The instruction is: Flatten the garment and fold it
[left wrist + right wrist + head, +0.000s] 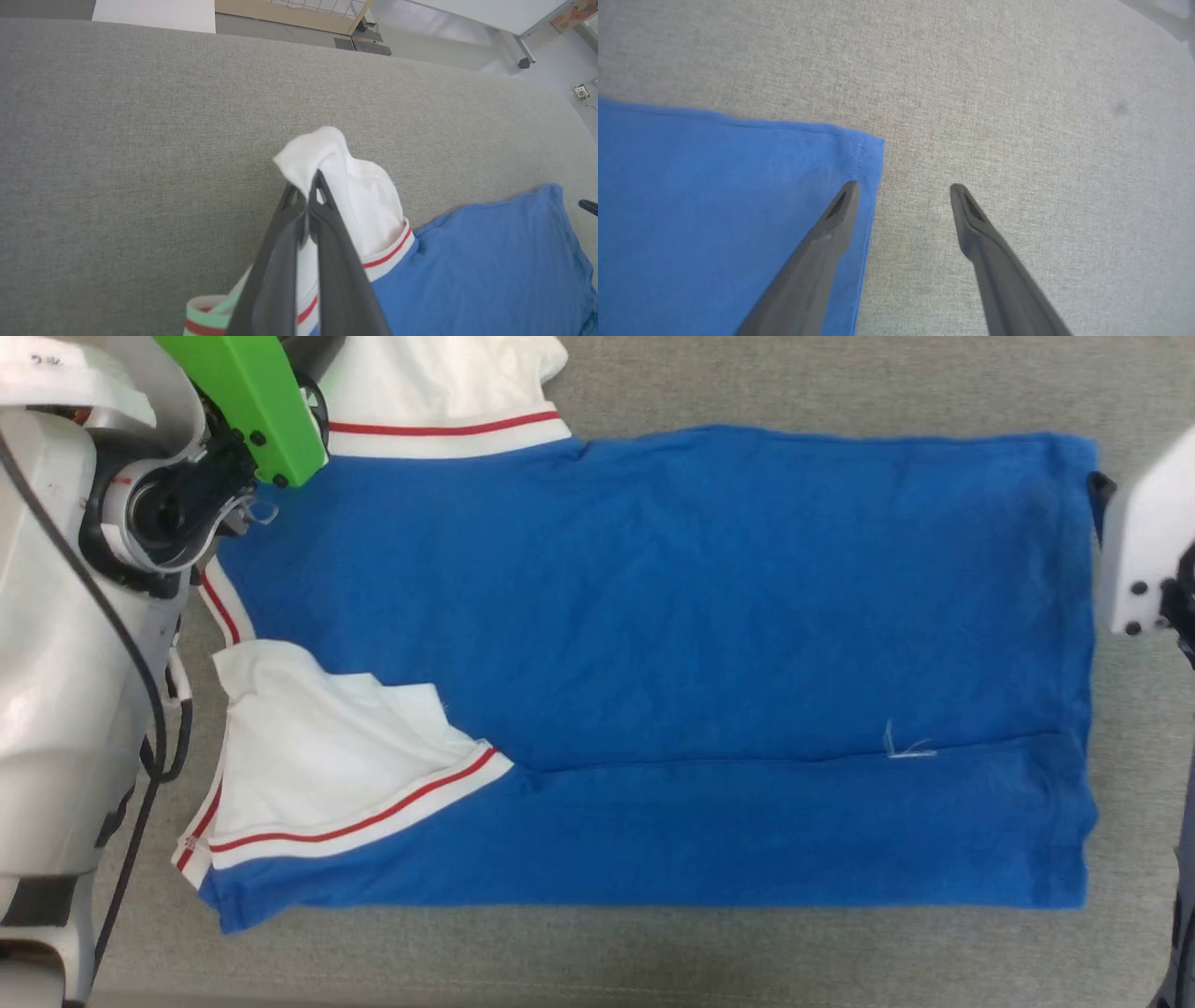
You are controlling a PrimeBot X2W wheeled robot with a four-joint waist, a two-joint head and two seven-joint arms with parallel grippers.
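- Shirt [653, 616]: blue, spread lengthwise across the gray cloth-covered table [747, 952], with the collar end toward the robot's left and the hem toward its right.
- Near side: the long edge is turned over onto the body along a straight crease. The near sleeve [317, 765] lies folded in on top of it.
- Far sleeve [369, 205]: white with a red stripe, sticking out past the far edge, its tip raised off the table.
- Left claw [310, 186]: pressed together on the tip of the far sleeve.
- Right claw [903, 186]: spread, straddling the hem beside the far corner [868, 144]. One finger is over blue cloth and the other over bare table; whether either touches cannot be told.
- Step in hand, as judged: folding the far side inward to match the near one.
- The next move calls for the right claw to pinch the hem corner. Both claws should then carry the far edge toward the robot together and level, so the new crease runs straight.
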